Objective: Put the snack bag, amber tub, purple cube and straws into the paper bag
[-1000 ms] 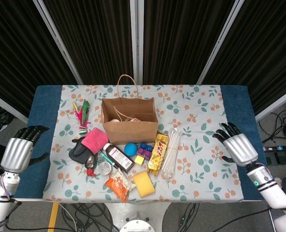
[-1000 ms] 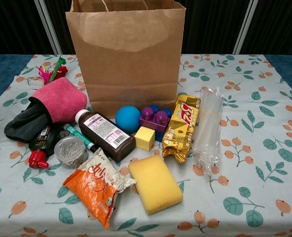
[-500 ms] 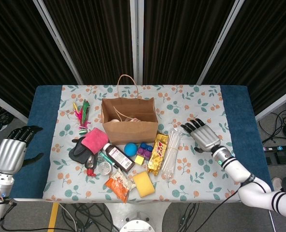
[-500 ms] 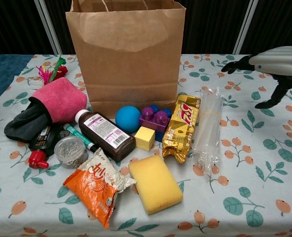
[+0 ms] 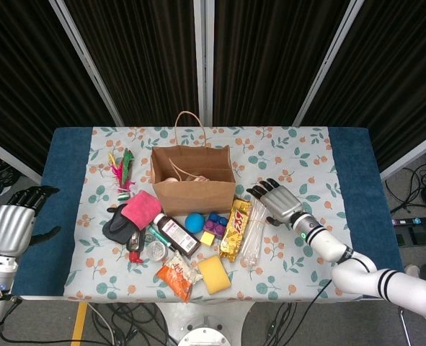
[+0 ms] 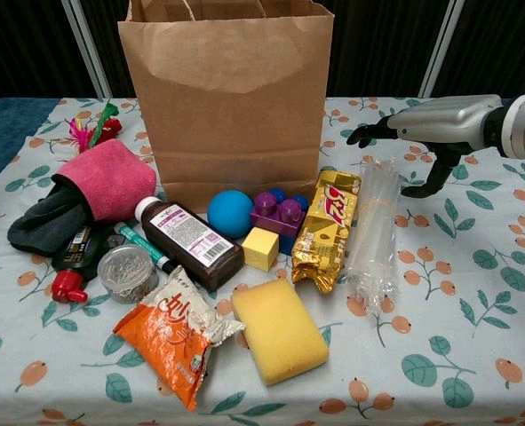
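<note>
The brown paper bag (image 5: pixel 193 189) (image 6: pixel 226 98) stands open and upright at the table's middle. In front of it lie the clear packet of straws (image 5: pixel 254 227) (image 6: pixel 373 232), the purple cube-like block (image 5: pixel 215 228) (image 6: pixel 277 214), the amber bottle-shaped tub (image 5: pixel 176 234) (image 6: pixel 191 241) and the orange snack bag (image 5: pixel 176 274) (image 6: pixel 178 334). My right hand (image 5: pixel 276 202) (image 6: pixel 431 130) hovers open, fingers spread, just above and right of the straws' far end, holding nothing. My left hand (image 5: pixel 12 222) hangs open off the table's left edge, out of the chest view.
A gold wrapped snack (image 6: pixel 327 229), blue ball (image 6: pixel 230 213), yellow cube (image 6: pixel 261 248), yellow sponge (image 6: pixel 279 330), pink cloth (image 6: pixel 107 179), dark cloth, round tin (image 6: pixel 127 272) and feather toy (image 5: pixel 123 170) crowd the floral cloth (image 5: pixel 299 252) before and left of the bag.
My right hand has swept left from the table's right side to the far end of the straws. My left hand has drifted slightly left, off the table.
</note>
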`<action>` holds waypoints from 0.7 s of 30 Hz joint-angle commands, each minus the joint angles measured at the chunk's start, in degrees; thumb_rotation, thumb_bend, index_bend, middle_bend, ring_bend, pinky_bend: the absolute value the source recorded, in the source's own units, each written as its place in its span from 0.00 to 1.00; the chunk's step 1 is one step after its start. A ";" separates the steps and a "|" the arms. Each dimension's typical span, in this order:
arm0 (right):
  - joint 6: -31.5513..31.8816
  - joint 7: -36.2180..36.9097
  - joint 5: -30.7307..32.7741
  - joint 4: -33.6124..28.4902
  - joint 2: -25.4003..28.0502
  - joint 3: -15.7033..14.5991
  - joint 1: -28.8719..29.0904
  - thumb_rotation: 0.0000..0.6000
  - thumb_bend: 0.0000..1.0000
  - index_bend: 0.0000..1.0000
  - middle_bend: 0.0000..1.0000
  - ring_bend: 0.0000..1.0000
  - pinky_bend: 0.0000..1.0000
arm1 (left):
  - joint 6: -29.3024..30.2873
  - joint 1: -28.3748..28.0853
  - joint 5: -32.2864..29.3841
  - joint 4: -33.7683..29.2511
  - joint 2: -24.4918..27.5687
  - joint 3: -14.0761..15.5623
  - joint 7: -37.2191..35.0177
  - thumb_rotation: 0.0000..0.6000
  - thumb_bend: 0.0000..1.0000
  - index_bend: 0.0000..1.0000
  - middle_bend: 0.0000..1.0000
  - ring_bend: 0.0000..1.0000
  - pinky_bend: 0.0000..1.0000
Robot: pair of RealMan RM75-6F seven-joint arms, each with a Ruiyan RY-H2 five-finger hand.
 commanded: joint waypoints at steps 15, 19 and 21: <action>-2.83 -0.69 7.70 -5.47 4.62 -4.39 2.90 1.00 0.27 0.00 0.13 0.00 0.00 | -1.14 0.28 0.28 -0.01 0.47 -0.64 -1.29 1.00 0.15 0.30 0.36 0.26 0.30; -3.98 -1.24 10.56 -10.64 10.44 -6.09 3.40 1.00 0.27 0.00 0.16 0.00 0.00 | -1.48 0.28 0.54 -0.53 0.37 -0.53 -0.84 1.00 0.15 0.30 0.36 0.26 0.30; -4.28 -2.05 12.19 -13.61 13.60 -7.44 3.79 1.00 0.27 0.00 0.17 0.00 0.00 | -1.58 0.34 0.70 -0.79 0.35 -0.45 -0.62 1.00 0.15 0.30 0.35 0.26 0.30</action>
